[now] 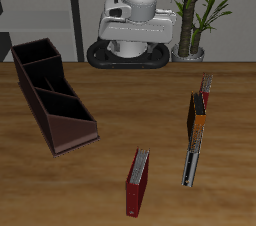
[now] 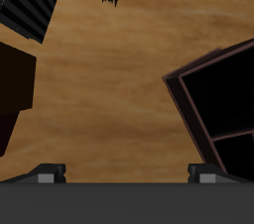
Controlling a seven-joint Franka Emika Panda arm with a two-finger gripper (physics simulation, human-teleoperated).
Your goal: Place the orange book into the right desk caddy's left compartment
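Books and caddy sit apart on the counter (image 1: 110, 100), nothing picked up.

The orange book (image 1: 198, 117) lies on the wood, well away from the right desk caddy (image 1: 52, 92), with a thin book (image 1: 192, 160) just in front of it and a dark red book (image 1: 137, 180) nearer the front edge. From the wrist, the gripper (image 2: 126, 172) hangs over bare wood beside the caddy, fingers spread wide and holding nothing.

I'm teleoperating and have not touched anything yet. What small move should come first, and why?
Probably carry the gripper over toward the orange book, fingers apart. The book stands untouched on the table, far from the right desk caddy, and the wrist view shows nothing between the fingers.
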